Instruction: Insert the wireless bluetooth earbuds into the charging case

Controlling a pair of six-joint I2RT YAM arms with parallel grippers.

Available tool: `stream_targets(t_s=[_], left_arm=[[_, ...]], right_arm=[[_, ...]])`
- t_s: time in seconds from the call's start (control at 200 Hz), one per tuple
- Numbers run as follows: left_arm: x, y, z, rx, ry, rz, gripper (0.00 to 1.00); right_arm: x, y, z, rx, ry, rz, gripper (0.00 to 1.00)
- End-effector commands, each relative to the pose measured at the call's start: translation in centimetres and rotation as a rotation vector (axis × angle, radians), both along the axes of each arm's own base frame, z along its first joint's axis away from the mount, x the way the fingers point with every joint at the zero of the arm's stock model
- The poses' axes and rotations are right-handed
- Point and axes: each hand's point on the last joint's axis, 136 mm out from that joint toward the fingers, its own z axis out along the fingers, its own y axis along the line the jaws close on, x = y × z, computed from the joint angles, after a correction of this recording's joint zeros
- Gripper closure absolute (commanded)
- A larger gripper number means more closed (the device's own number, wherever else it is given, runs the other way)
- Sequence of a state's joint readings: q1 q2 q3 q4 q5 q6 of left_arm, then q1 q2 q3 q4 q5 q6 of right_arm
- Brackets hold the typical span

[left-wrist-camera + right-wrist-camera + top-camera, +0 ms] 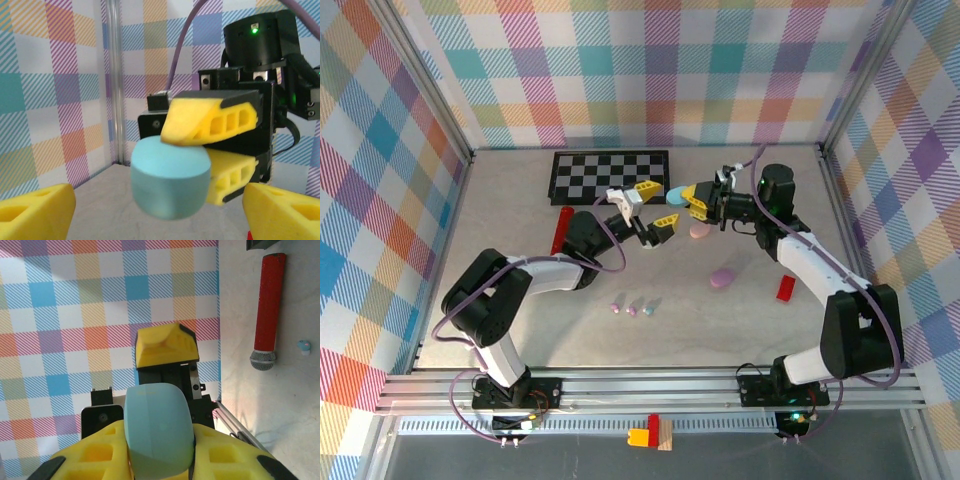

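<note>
A light blue pebble-shaped charging case [676, 192] hangs in the air with my right gripper [688, 198] shut on it. In the right wrist view the case [159, 430] sits clamped between my yellow fingers [90, 460]. My left gripper [656, 205] faces it, open. In the left wrist view the case [170, 177] floats ahead between my left fingertips [35, 212], which stand apart from it. Three tiny pastel earbuds [631, 310] lie in a row on the table in front of the arms. One bluish earbud [303, 346] lies beside the red stick.
A pink case [699, 231] and a lilac case [722, 277] lie on the table under and in front of the right arm. There is a red block [786, 288] at the right, a red stick [561, 230] with a grey tip [263, 360] at the left, and a checkerboard [610, 175] at the back.
</note>
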State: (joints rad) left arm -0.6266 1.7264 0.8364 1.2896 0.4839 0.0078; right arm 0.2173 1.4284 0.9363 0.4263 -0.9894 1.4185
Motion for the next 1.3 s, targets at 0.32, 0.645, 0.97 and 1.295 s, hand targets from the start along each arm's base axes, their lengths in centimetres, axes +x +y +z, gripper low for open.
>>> stream_targets(t_s=[0.32, 0.645, 0.97, 1.295], left_arm=[[-0.1, -1.4, 2.3, -0.077, -0.018, -0.047, 0.33], [-0.2, -1.9, 2.2, -0.064, -0.036, -0.074, 0.45], [-0.5, -2.2, 2.0, -0.053, -0.044, -0.094, 0.44], [-0.4, -2.4, 2.4, -0.055, -0.059, -0.098, 0.47]], right_arm=[[-0.1, 0.6, 1.7, 0.055, -0.054, 0.03, 0.89], [0.1, 0.8, 1.6, 0.063, -0.052, 0.042, 0.89], [-0.2, 0.9, 2.0, 0.068, -0.07, 0.051, 0.89], [-0.2, 1.0, 1.2, 0.054, -0.04, 0.061, 0.89]])
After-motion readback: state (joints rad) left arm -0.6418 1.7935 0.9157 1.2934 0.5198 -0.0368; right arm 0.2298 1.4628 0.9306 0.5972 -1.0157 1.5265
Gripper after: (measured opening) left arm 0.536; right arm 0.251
